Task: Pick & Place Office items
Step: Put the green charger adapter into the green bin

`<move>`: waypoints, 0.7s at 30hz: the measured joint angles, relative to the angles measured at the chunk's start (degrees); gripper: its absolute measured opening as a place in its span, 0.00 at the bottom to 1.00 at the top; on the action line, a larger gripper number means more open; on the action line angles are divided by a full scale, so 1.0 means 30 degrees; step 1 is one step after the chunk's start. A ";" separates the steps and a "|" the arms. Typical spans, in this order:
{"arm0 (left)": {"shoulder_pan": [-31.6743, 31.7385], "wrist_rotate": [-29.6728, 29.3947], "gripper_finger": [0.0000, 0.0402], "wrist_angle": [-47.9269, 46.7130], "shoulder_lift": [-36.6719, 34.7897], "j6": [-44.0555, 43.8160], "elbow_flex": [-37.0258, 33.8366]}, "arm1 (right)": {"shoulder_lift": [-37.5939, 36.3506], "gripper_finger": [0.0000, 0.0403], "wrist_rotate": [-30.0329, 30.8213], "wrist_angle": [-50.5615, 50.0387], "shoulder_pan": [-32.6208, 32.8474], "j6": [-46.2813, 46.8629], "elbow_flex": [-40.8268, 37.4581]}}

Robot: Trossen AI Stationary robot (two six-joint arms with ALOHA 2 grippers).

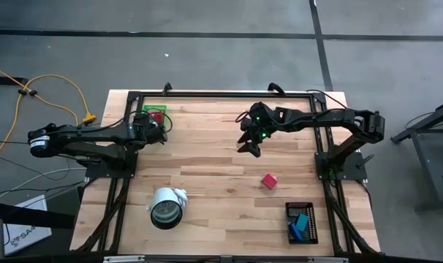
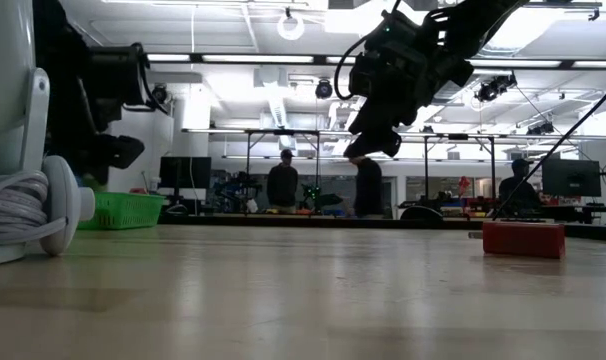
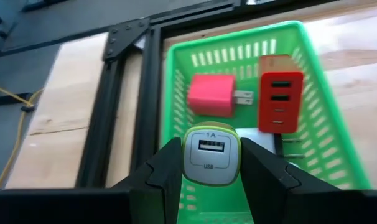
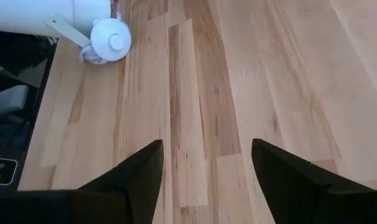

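Note:
My left gripper (image 3: 211,158) is over the green basket (image 3: 325,118) at the table's far left (image 1: 145,108), shut on a small green-and-white USB charger (image 3: 211,163). In the basket lie a pink charger (image 3: 212,95), a red charger (image 3: 280,102) and a white piece, mostly hidden behind the held charger. My right gripper (image 1: 249,142) hangs open above the table's middle (image 4: 204,168), touching nothing. A red block (image 1: 269,180) rests flat on the wood to the near right of it (image 2: 523,238). Blue and teal bits (image 1: 302,221) lie in the black tray. My left gripper pinches the green-and-white charger by its two opposite sides (image 3: 187,163) between the two fingers (image 3: 170,168). The fingers slant down from the table's left. The charger's USB face (image 3: 211,146) is turned toward the wrist camera. It is lifted clear, above the basket's floor.
A big white-and-grey round roll (image 1: 167,207) stands at the near left (image 4: 83,18), with its cord end (image 2: 53,205) on the wood. The black tray (image 1: 289,212) sits at the near right corner. A black frame (image 1: 221,94) edges the table. People stand in the room beyond.

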 joint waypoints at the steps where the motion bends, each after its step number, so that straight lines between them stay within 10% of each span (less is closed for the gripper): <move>1: 0.0000 0.0184 0.31 0.0248 0.0000 0.0246 0.0000 | 0.0000 0.57 0.0000 -0.0029 0.0000 0.0004 0.0004; 21: 0.0920 0.2112 0.34 0.1064 0.0051 0.0873 -0.0445 | 0.0000 0.57 -0.0015 -0.0454 0.0000 0.0106 0.0000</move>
